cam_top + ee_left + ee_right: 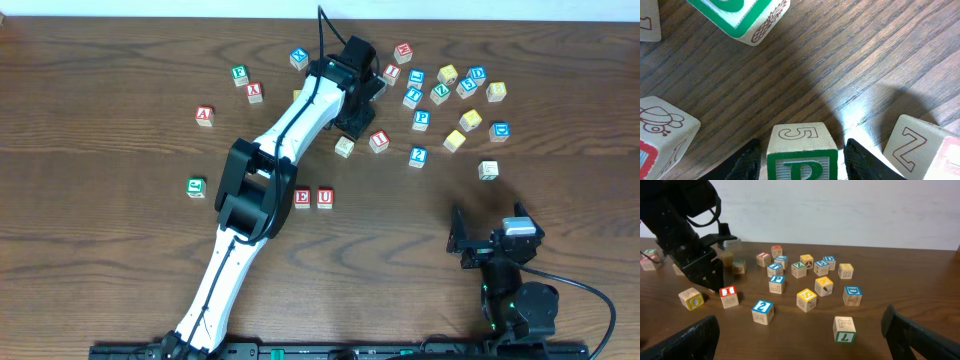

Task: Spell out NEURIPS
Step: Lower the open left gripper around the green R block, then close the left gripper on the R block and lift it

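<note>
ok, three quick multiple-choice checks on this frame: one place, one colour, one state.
1. How do the E cube and U cube sit?
A) side by side
B) stacked
C) at opposite table ends

2. What colour is the letter on the R cube between the left fingers?
A) blue
B) green
C) red

3. The right fingers are:
A) shut on a cube
B) open, empty
C) pushing a cube

Answers:
1A, the overhead view shows them next to each other.
2B, the left wrist view shows a green R.
3B, they are spread wide with nothing between them.

Dark wooden table [100, 250], red A cube [204, 115] lay near another red A cube [254, 90], green T cube [844, 330] stood apart.
</note>
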Tool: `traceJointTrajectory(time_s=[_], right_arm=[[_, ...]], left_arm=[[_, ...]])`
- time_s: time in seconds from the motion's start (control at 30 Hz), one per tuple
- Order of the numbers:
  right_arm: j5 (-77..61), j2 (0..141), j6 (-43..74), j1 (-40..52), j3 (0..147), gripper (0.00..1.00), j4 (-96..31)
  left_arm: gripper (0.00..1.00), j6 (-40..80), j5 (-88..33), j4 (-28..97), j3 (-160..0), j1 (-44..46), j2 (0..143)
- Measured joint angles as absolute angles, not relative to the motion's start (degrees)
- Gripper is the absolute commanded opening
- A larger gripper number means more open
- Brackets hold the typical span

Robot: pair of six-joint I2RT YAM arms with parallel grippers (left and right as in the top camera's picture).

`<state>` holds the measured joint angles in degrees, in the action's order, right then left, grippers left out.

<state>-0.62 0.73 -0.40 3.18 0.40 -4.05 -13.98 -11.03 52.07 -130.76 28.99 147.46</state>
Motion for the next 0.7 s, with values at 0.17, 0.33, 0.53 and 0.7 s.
traceJointTrajectory(time_s=[0.17,0.33,0.53,0.7], right_arm=[[-0.6,0.7,-0.4,3.2,0.4,0.99,-4.1],[-0.6,0.7,-0.4,3.2,0.4,0.99,-4.1],[-0.6,0.7,-0.4,3.2,0.4,0.99,-4.1],[-0.6,0.7,-0.4,3.2,0.4,0.99,-4.1]], left_arm=[[0.53,-14.0,-11.0,52.1,-130.8,29.0,147.1],[0.54,-14.0,-11.0,52.1,-130.8,29.0,145.9],[0.51,-14.0,-11.0,52.2,-130.8,29.0,145.6],[0.49,-14.0,-11.0,52.3,-130.8,29.0,145.6]])
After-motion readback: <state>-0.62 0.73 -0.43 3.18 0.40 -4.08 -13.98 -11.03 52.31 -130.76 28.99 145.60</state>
